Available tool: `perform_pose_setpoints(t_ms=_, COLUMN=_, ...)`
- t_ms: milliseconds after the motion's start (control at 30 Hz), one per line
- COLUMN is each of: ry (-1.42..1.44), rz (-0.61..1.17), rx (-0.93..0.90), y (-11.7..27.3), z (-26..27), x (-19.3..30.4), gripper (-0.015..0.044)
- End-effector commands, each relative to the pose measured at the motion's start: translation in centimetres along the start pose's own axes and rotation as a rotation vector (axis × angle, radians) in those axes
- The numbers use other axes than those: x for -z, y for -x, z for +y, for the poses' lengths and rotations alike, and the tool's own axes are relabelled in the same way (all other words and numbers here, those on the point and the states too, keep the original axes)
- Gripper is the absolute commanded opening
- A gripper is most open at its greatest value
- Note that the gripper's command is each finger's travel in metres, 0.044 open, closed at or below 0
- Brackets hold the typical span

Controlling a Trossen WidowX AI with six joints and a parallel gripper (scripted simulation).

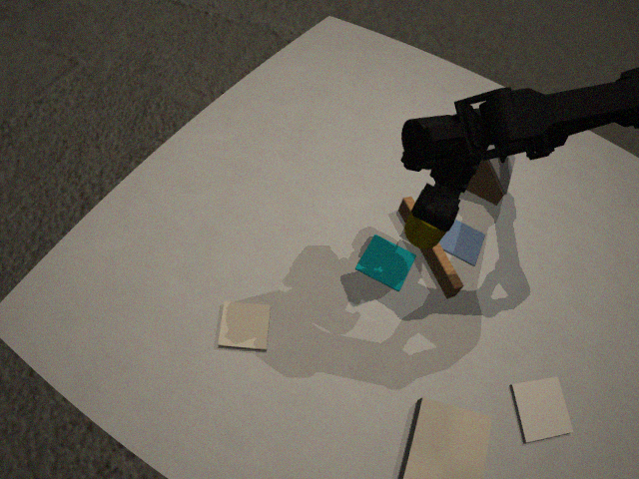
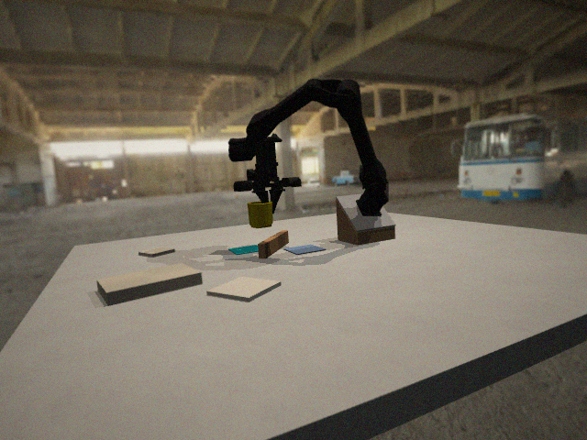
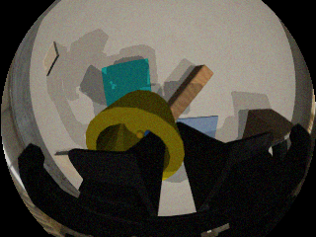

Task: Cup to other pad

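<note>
The olive-yellow cup (image 1: 421, 235) (image 2: 260, 215) (image 3: 143, 105) hangs upright in the air, near the wooden bar and above its height. My gripper (image 2: 271, 204) (image 3: 170, 126) is shut on the cup's wall, one finger inside the rim and one outside. Small orange and blue marbles show inside the cup in the wrist view; the finger hides part of the inside. The teal pad (image 1: 384, 262) (image 2: 242, 249) (image 3: 125, 81) lies on one side of the bar and bears nothing. The blue pad (image 1: 468, 242) (image 2: 305, 248) (image 3: 203, 123) lies on the other side, partly hidden in the wrist view.
The wooden bar (image 1: 446, 270) (image 2: 273, 245) (image 3: 193, 91) stands between the two pads. A thick beige block (image 1: 451, 438) (image 2: 149, 282) and two thin beige tiles (image 1: 245, 325) (image 1: 541, 409) (image 2: 157, 251) (image 2: 244, 288) lie farther off. The brown wedge (image 2: 359, 232) (image 3: 264, 123) is under the arm's base.
</note>
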State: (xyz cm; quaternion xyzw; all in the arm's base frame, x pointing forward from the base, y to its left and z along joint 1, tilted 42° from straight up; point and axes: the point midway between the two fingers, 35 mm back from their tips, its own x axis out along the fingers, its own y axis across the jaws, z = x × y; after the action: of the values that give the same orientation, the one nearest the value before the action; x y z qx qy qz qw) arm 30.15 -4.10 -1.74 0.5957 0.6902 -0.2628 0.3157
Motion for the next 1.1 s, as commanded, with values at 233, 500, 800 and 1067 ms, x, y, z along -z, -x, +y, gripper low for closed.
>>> perform_pose_setpoints(t_ms=233, ry=0.002, rz=-0.003, rx=0.0, y=0.1, z=1.3, x=-1.1, gripper=0.0)
perform_pose_setpoints(t_ms=500, ry=0.003, rz=-0.004, rx=0.0, y=0.2, z=2.3, x=-1.9, gripper=0.0)
perform_pose_setpoints(t_ms=800, ry=0.003, rz=-0.004, rx=-0.001, y=0.2, z=3.2, x=-2.8, gripper=0.0)
perform_pose_setpoints(t_ms=1067, ry=0.003, rz=-0.004, rx=-0.001, y=-0.5, z=3.4, x=-2.9, gripper=0.0)
